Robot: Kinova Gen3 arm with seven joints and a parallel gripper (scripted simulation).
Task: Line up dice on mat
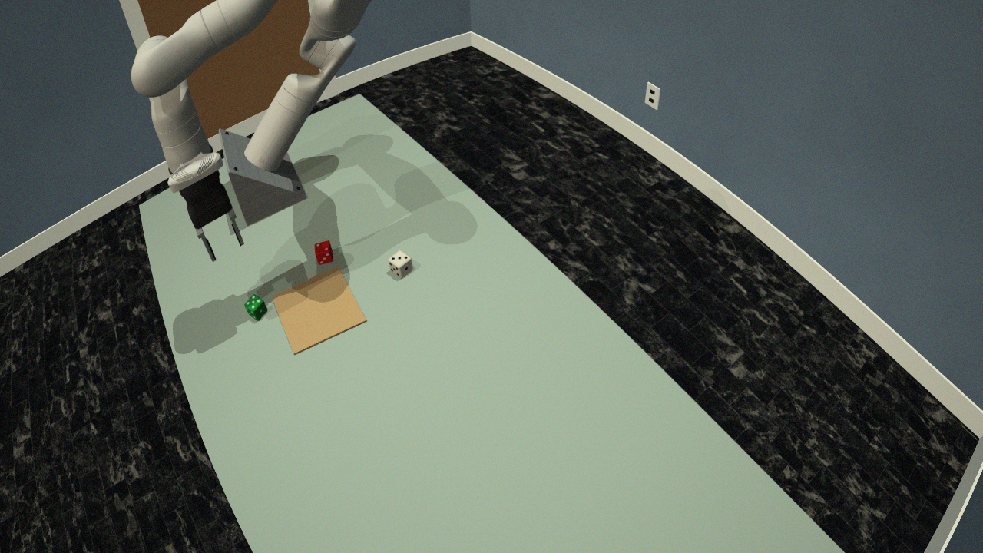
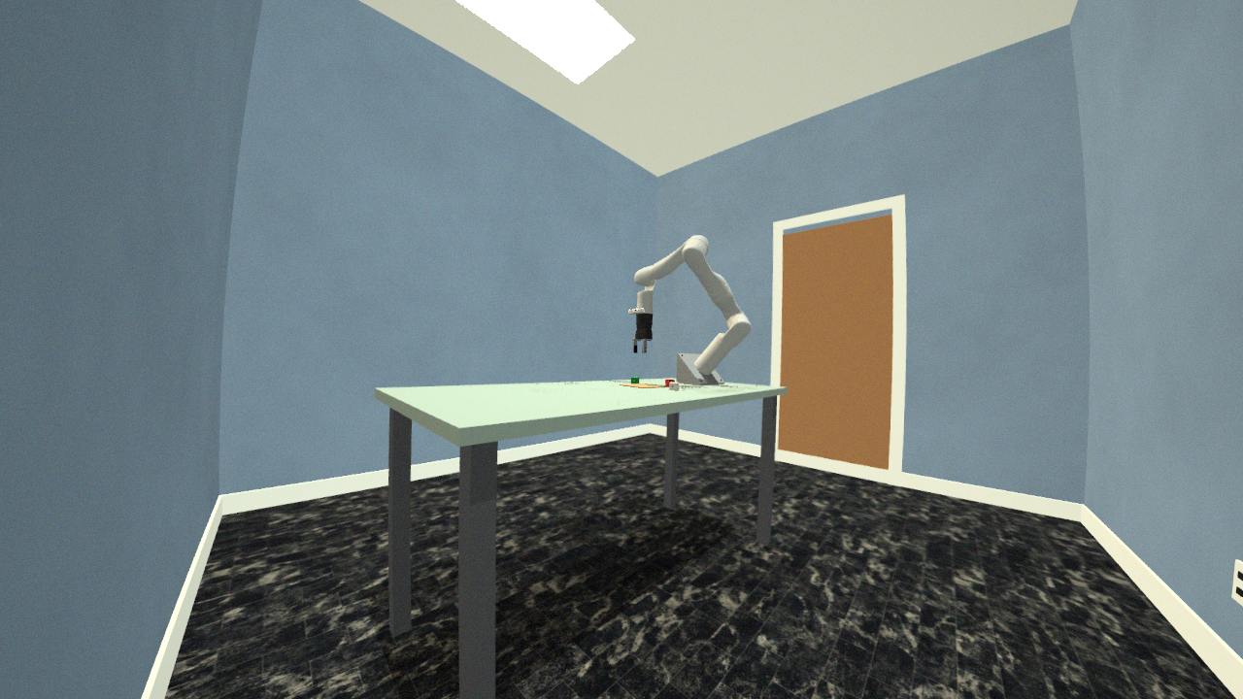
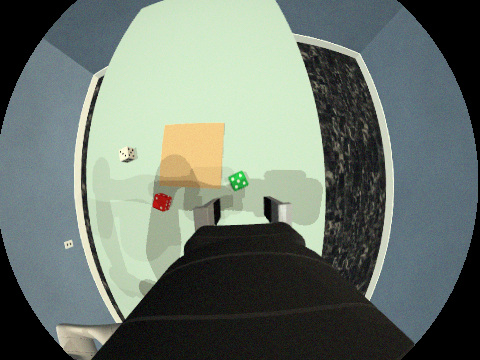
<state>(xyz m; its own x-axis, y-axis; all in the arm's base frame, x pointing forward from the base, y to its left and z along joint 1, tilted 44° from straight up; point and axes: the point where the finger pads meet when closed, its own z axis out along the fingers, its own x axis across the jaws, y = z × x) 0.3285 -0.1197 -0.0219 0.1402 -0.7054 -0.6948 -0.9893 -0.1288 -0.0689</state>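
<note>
A tan square mat [image 1: 319, 310] lies flat on the pale green table. A green die [image 1: 255, 307] sits on the table just left of the mat. A red die [image 1: 323, 252] sits just off the mat's edge nearest the base. A white die [image 1: 399, 263] stands apart to the right. No die is on the mat. My gripper [image 1: 223, 246] is open and empty, high above the table, near the green die. In the wrist view the mat [image 3: 194, 155], the green die [image 3: 239, 180], the red die [image 3: 162, 202] and the white die [image 3: 127, 154] lie ahead of my open fingers.
The arm's grey base mount [image 1: 257, 182] stands at the table's far end, behind the dice. The table's left edge runs close to the green die. The table [image 2: 573, 399] stands on grey legs in a blue room with a brown door [image 2: 836, 339].
</note>
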